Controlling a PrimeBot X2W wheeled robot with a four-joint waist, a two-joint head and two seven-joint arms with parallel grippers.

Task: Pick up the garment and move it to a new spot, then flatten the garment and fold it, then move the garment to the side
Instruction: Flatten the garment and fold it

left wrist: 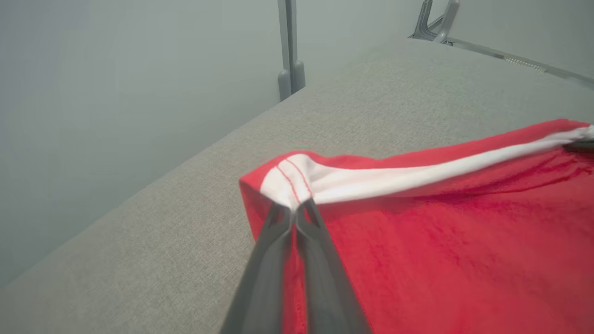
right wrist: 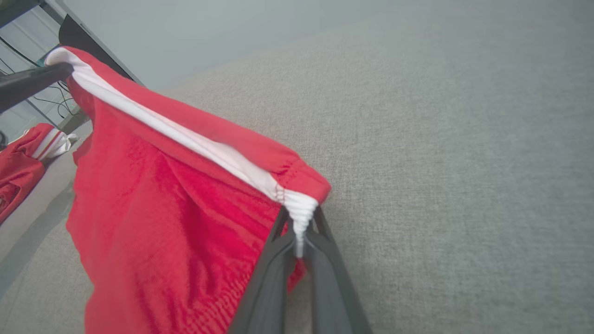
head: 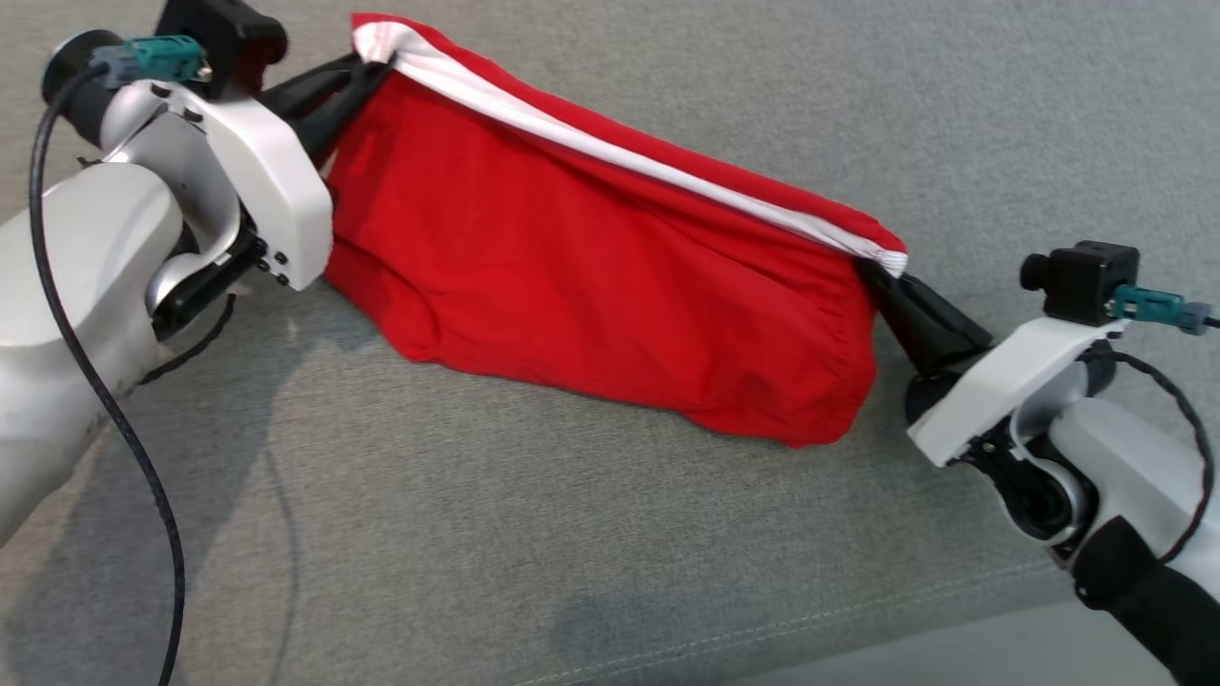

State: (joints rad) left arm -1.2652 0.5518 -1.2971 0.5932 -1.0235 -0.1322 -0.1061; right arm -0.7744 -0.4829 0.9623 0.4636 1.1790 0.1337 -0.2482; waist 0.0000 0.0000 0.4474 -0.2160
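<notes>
As two grippers (head: 374, 69) (head: 882, 272) pinch, seemingly one garment (head: 591, 276)

Light: bright, diffuse. Shadows: faint, soft-edged, on grey fabric-covered counter (head: 667, 534). Wrist views: hazy, nearest parts blurred.

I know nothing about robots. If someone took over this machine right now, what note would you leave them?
Left gripper: fingers shut on one end of the red garment's white waistband.
Right gripper: shut on the other end.
It hangs stretched between them above the grey surface.
A red-and-white bundle lies nearby.
Done: pickup. Left: set it down, flatten, fold, move aside.
</notes>
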